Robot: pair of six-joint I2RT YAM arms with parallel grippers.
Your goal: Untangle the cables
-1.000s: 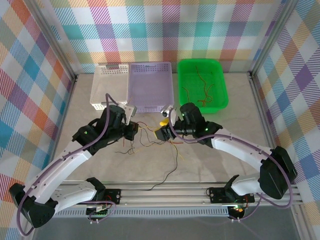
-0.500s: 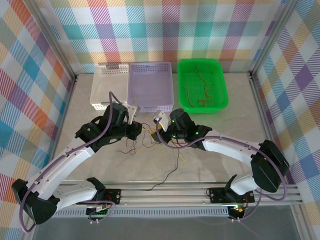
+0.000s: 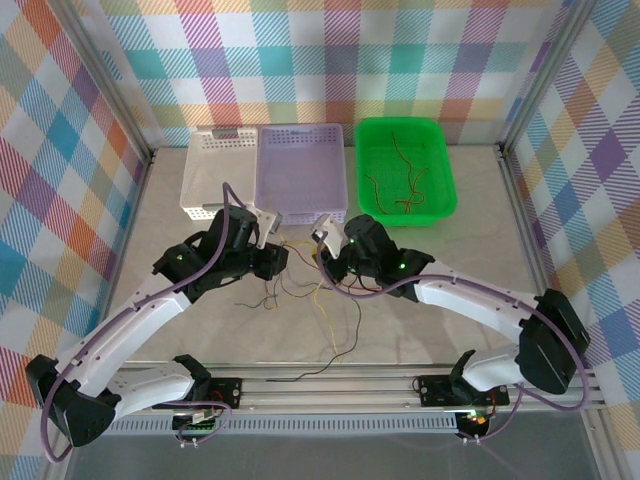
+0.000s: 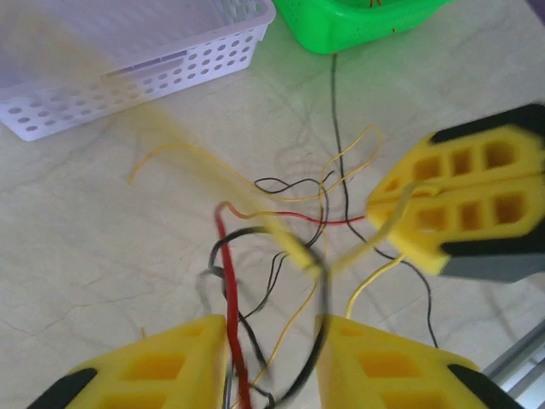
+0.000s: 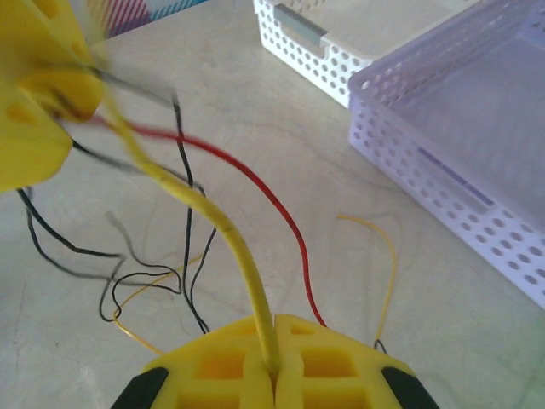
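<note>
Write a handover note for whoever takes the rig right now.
Left gripper: jaws apart, red cable and black cable running through the gap.
Right gripper: shut on a yellow cable that stretches toward the left gripper.
Cables: main tangle on the table between the grippers; other cables lie in the green basket.
Done: those in the basket, apparently.
Left: free the yellow cable, then separate the rest.

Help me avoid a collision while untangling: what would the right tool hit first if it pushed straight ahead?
Probably the red cable lying just ahead of the right tool, then the tabletop. Depth is unclear. The left tool sits off to one side.
</note>
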